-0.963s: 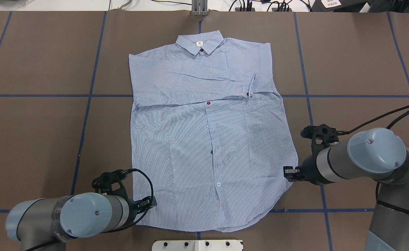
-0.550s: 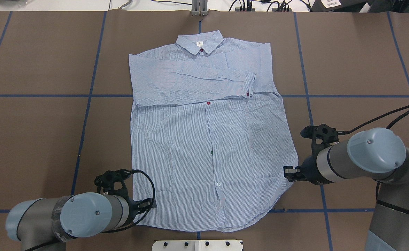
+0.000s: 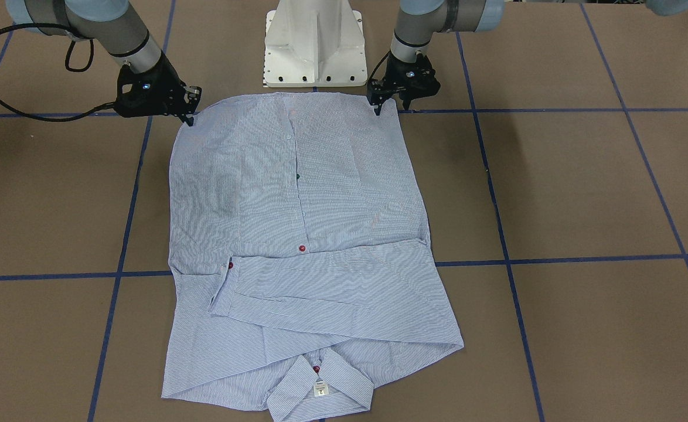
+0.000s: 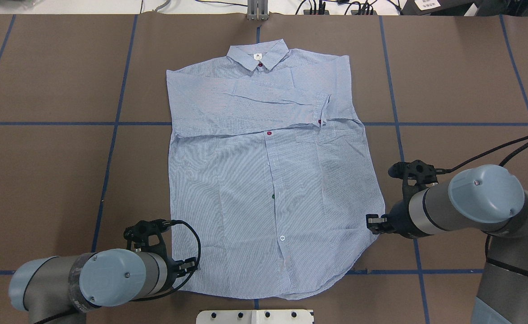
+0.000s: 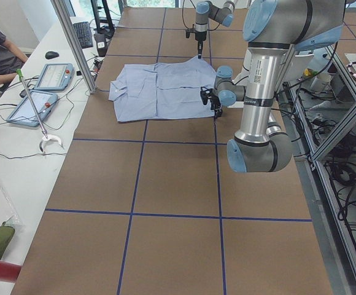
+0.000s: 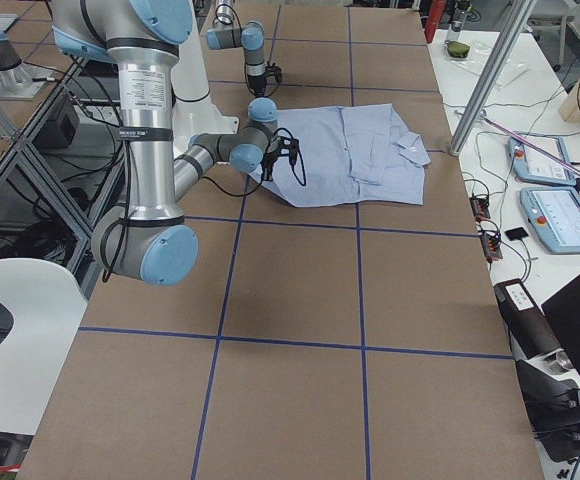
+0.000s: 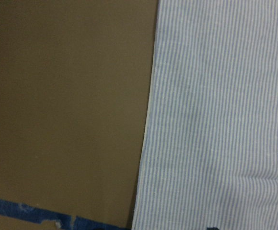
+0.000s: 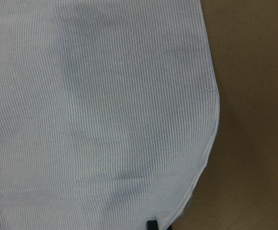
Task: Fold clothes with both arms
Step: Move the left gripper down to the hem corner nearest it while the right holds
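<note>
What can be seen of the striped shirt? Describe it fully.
The shirt is light blue-and-white fine-striped cloth, lying flat, front up and buttoned, on the brown table, collar away from the robot. Both sleeves are folded across the chest. The left gripper and right gripper sit at its hem corners.

The light-blue striped shirt lies flat, front up, in the middle of the table, collar toward the far edge, sleeves folded across the chest. My left gripper is low at its near left hem corner, my right gripper at the right hem edge; the right one pinches it, the left one is still open.
</note>
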### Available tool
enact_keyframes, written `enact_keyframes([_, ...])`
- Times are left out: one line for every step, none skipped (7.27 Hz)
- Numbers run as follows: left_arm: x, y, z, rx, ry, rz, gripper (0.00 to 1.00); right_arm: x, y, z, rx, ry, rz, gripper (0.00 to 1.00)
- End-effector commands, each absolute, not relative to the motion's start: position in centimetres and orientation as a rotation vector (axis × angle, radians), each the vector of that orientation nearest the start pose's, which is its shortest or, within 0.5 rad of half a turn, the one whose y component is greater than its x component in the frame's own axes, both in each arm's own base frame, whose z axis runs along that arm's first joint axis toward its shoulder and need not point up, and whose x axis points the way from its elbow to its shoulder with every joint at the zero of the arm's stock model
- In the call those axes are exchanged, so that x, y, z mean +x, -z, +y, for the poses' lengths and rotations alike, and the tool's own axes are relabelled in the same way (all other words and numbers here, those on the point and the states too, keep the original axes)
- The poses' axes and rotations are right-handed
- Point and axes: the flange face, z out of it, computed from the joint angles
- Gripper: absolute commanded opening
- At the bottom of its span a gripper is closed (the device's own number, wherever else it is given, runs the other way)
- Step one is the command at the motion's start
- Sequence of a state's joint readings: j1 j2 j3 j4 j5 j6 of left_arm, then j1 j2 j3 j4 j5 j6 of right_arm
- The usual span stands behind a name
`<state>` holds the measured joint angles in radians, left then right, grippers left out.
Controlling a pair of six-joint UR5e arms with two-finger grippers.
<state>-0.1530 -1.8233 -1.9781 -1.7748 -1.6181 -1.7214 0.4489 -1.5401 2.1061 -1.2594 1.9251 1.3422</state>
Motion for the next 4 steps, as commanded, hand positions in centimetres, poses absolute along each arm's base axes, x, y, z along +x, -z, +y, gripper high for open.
enact_keyframes([53.09, -32.27, -21.13, -0.044, 0.263, 0.865, 0.65, -38.87, -36.0, -29.78, -0.024, -0.05, -0.928, 0.0])
enact_keyframes([53.09, -32.27, -21.12, -0.045, 0.262, 0.865, 0.62, -38.87, -36.0, -29.78, -0.024, -0.05, -0.928, 0.0])
enact_keyframes([53.02, -32.2, -21.19, -0.045, 0.263, 0.866, 0.6, -38.82, -36.0, -29.84, -0.024, -0.052, -0.928, 0.0])
enact_keyframes([52.96, -32.21, -21.18, -0.045, 0.263, 0.866, 0.56, -38.82, -36.14, -29.84, -0.025, -0.052, -0.925, 0.0])
